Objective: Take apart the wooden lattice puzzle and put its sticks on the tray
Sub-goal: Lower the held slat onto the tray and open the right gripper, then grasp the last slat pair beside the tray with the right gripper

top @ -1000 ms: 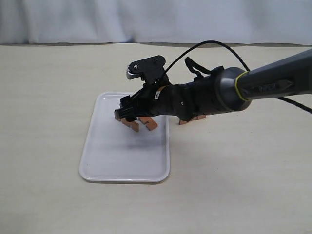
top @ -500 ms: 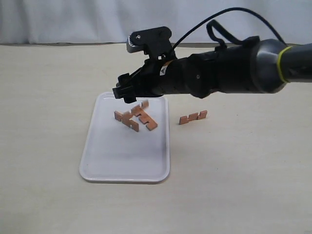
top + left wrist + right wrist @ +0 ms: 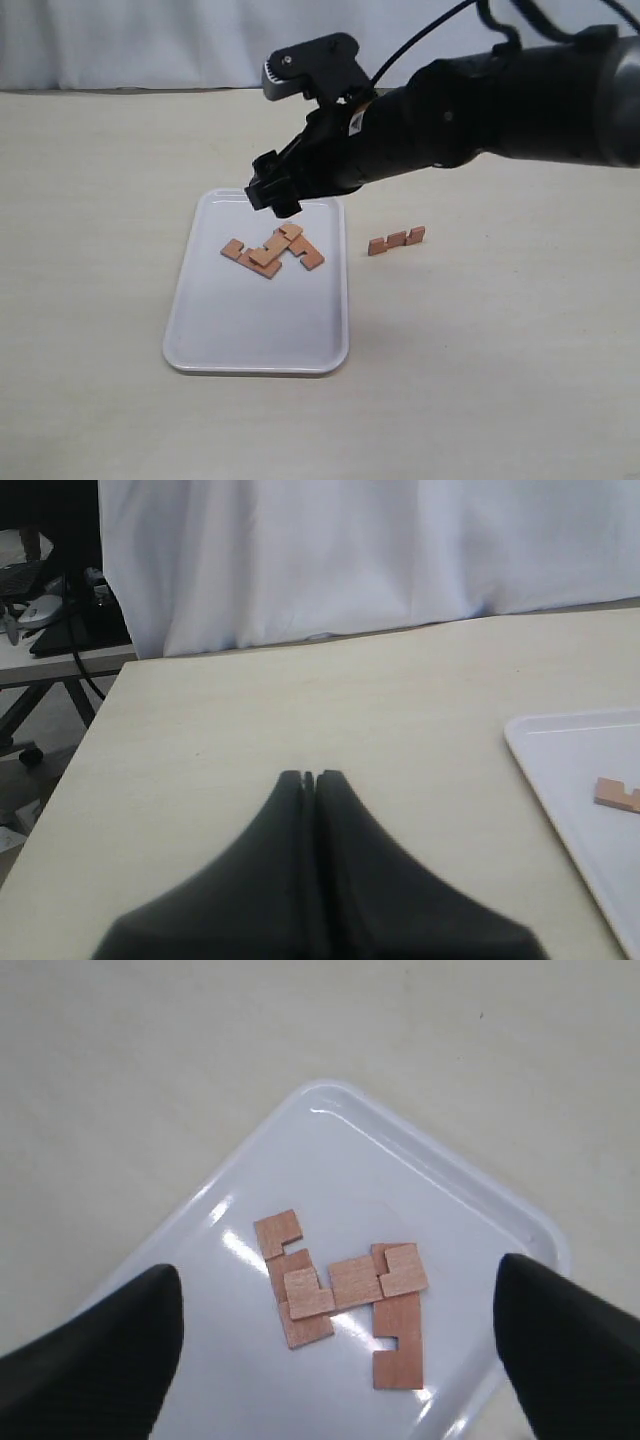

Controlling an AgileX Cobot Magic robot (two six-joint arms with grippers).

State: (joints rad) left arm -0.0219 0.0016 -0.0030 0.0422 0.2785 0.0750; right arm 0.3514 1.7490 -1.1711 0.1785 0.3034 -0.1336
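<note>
Three notched, reddish-brown sticks (image 3: pixel 272 250) lie overlapping on the one white tray (image 3: pixel 250 340). A fourth stick (image 3: pixel 396 240), seen only in the exterior view, rests on the worktop (image 3: pixel 480 350) near the tray. The right end effector (image 3: pixel 275 195) hangs above the pile, fingers apart and empty. The left end effector (image 3: pixel 309 777), seen only by its wrist camera, is pressed together.

We list a pale beige worktop (image 3: pixel 110 190), matt and faintly grained, filling most of the exterior view. Behind its far edge we note a white cloth backdrop (image 3: pixel 150 40) hanging in soft folds. Beyond the worktop's side edge, in the left wrist view, we record a black cable (image 3: pixel 82 675), a slanted metal leg ending in a small caster (image 3: pixel 30 754), and blurred grey clutter (image 3: pixel 28 612) on a side surface.
</note>
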